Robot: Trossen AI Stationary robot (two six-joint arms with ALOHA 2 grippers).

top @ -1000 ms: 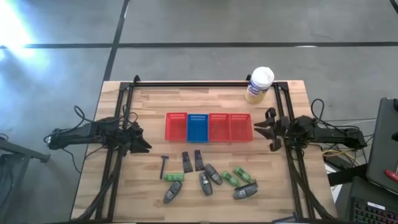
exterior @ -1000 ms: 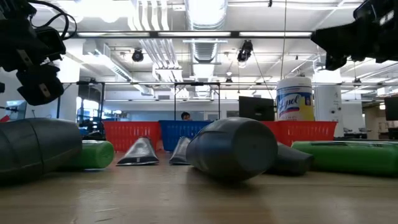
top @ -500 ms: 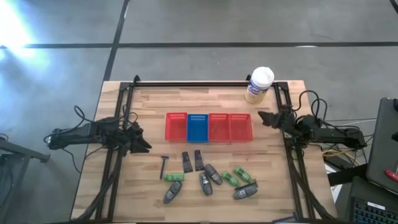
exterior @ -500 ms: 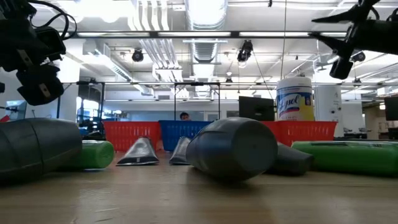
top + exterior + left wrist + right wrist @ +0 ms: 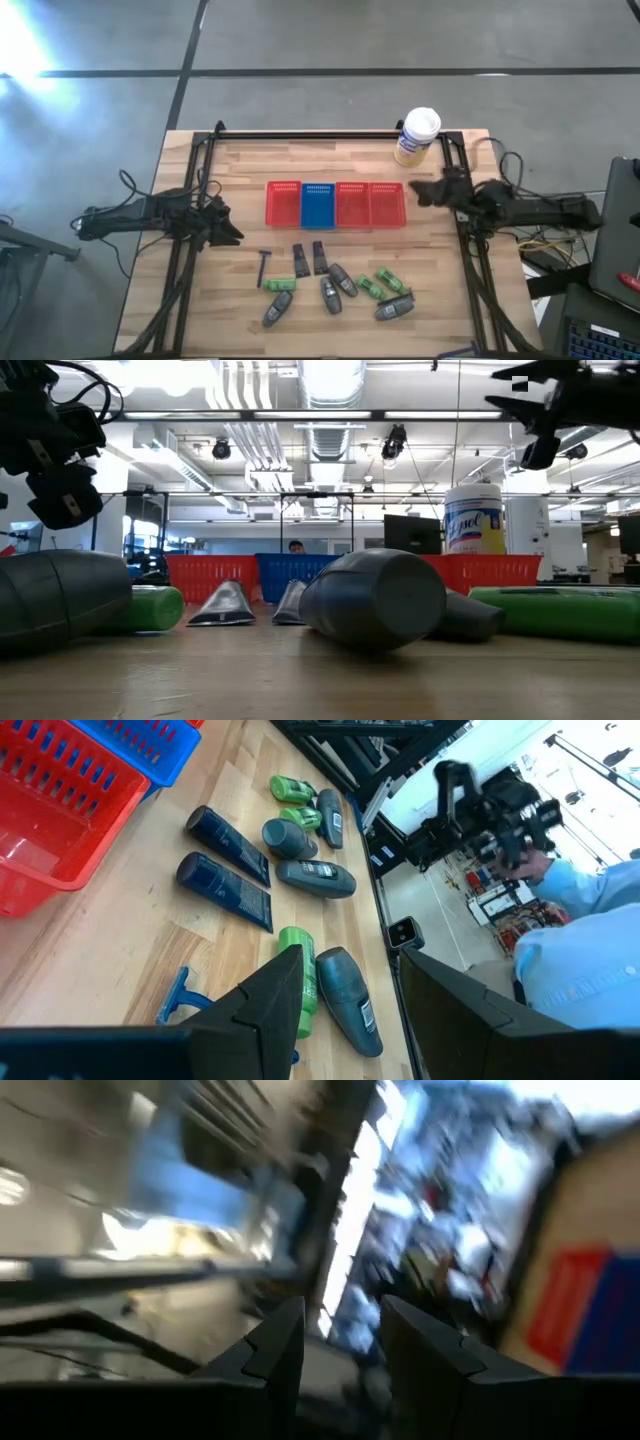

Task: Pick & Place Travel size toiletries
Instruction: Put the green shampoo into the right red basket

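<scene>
Rounded grey tubes (image 5: 332,295), flat dark wedges (image 5: 301,260) and green packets (image 5: 280,286) lie on the wooden table (image 5: 240,170) before mesh baskets (image 5: 336,204); left gripper (image 5: 228,228) and right gripper (image 5: 418,190) hang unclenched, empty.

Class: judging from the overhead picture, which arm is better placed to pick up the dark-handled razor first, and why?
Probably the left. Its tool sits near the thin dark-handled razor on the table's left side, while the right tool is beyond the red mesh baskets, across the table.
</scene>
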